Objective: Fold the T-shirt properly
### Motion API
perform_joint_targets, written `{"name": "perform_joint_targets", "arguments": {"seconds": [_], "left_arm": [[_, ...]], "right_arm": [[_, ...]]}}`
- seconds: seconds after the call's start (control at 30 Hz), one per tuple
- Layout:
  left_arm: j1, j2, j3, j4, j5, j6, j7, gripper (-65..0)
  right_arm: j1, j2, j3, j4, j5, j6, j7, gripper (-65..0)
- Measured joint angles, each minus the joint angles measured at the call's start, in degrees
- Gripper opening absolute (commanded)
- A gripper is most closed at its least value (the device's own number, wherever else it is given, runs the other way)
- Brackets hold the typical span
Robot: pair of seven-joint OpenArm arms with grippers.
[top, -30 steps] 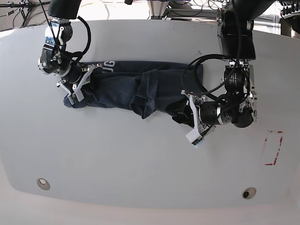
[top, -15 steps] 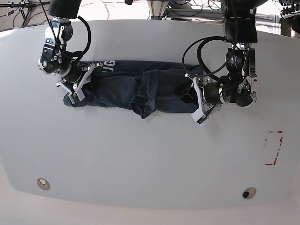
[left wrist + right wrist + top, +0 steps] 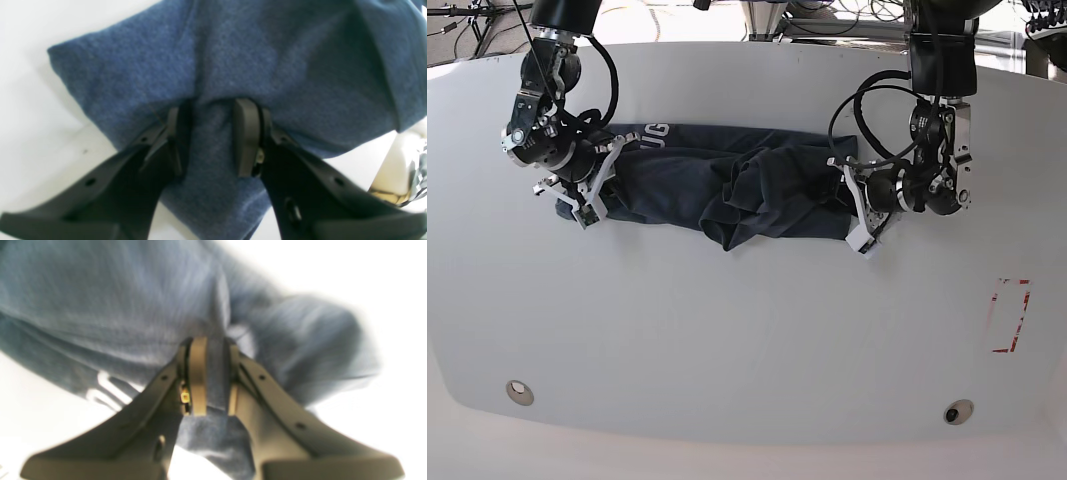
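The table (image 3: 747, 330) is a white, smooth, rounded surface. The T-shirt (image 3: 727, 185) lies on its far half as a long rumpled band running left to right, with white lettering showing near its left end. A red rectangular outline (image 3: 1010, 315) is marked on the surface near the right edge. Two small round fittings sit near the front edge: one at left (image 3: 519, 391), one at right (image 3: 958, 412).

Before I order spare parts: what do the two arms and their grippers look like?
Both arms are black with silver joints and looping black cables. The left gripper has dark angular fingers with dark pads; the right gripper has similar fingers with tan pads.
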Motion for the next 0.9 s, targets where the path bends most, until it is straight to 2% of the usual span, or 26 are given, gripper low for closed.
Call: {"name": "perform_joint_targets", "arguments": {"seconds": [0.37,0.9], "left_arm": [[0.3,-0.6,-0.3,-0.3,-1.0,0.0,-0.5,-46.0],[0.4,-0.7,-0.3,-0.3,-1.1,0.0,-0.5,-46.0]], "right_arm": [[0.0,-2.7,-0.2,8.3,0.6,0.1,-6.0,-56.0],[0.0,-3.2,-0.4,8.7,0.6,0.1,-6.1,-56.1]]}}
